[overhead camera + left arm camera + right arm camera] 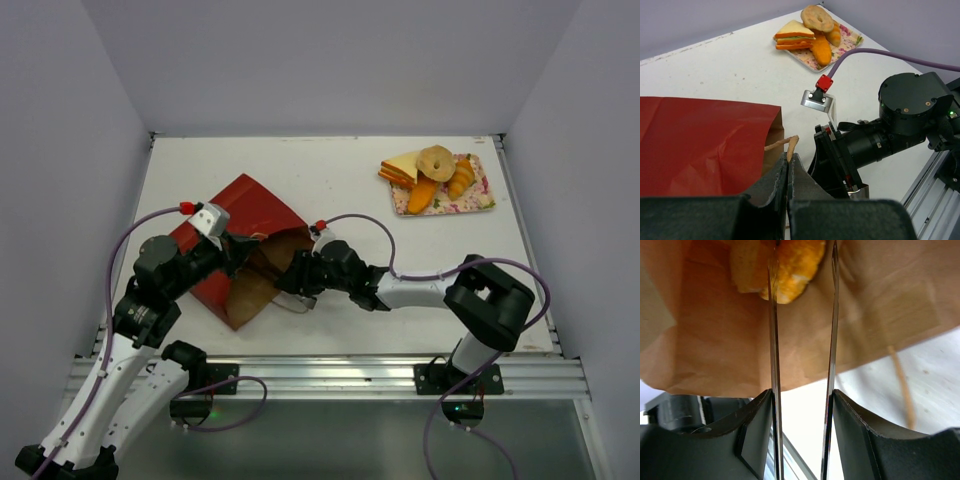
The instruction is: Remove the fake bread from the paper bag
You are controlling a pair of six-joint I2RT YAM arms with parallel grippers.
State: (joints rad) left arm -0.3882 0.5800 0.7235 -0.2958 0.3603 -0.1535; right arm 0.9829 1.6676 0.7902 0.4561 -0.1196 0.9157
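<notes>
The red paper bag (pixel 243 212) lies flat at the left, its brown mouth (pixel 262 285) held open toward the right arm. My left gripper (pixel 242 256) is shut on the bag's tan loop handle (pixel 789 145) at the upper lip of the mouth; the bag's red side fills the left part of the left wrist view (pixel 700 145). My right gripper (pixel 288 276) reaches into the mouth, open. In the right wrist view an orange-yellow fake bread piece (pixel 795 262) lies inside the brown bag (pixel 715 330), at the tips of my right gripper (pixel 802 250), partly between its thin fingers (pixel 774 340).
A pink-flowered tray (pixel 478 200) at the back right holds a sandwich (pixel 400 168), a bagel (pixel 436 160) and orange bread pieces (pixel 422 194). It also shows in the left wrist view (pixel 805 56). The right arm's wrist (pixel 875 140) is close beside my left gripper.
</notes>
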